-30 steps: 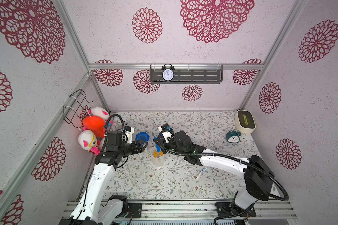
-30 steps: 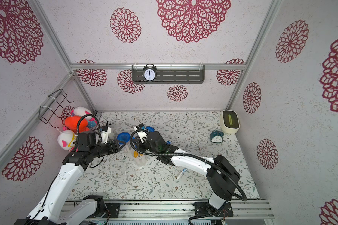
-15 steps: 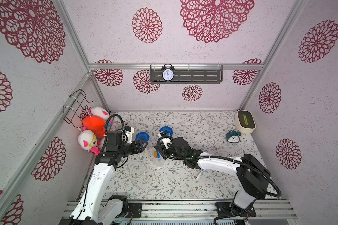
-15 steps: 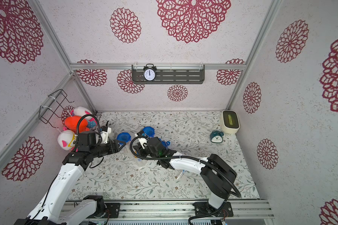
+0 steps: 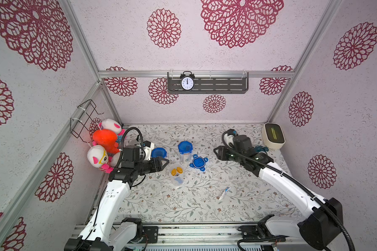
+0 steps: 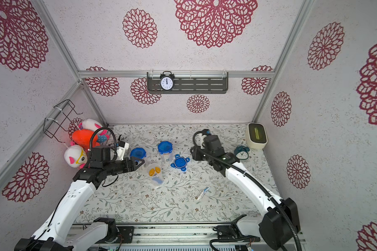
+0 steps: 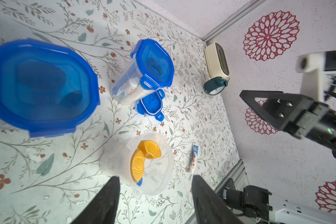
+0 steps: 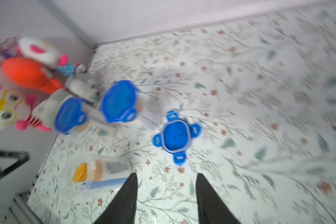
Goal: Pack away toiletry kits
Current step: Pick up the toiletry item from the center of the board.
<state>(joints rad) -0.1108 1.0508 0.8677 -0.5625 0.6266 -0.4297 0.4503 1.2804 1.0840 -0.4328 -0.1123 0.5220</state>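
A thin white toothpaste tube (image 5: 224,193) lies flat, nearer than the open cup (image 5: 176,175) and to its right. That clear plastic cup holds two orange-capped bottles (image 7: 144,157) and a blue toothbrush (image 6: 159,180). The left gripper (image 7: 155,177) hangs just beside it, jaws apart, empty. Beyond the cup lie a loose blue four-tab lid (image 5: 198,162), a lidded cup (image 5: 185,150) and a second lidded cup (image 5: 158,152). The right gripper (image 8: 166,174), spread and empty, is well right of the cup.

Both top views hang high at the front, looking down and toward the back wall (image 5: 205,113), whole desk (image 5: 205,206) in frame. Left wrist cam sits close, open cup (image 7: 113,161) just beyond the left fingers (image 7: 105,203). Right wrist cam's farther back, blurry, loose lid (image 8: 176,135) ahead of the right fingers (image 8: 124,199). All four share cup and lid.
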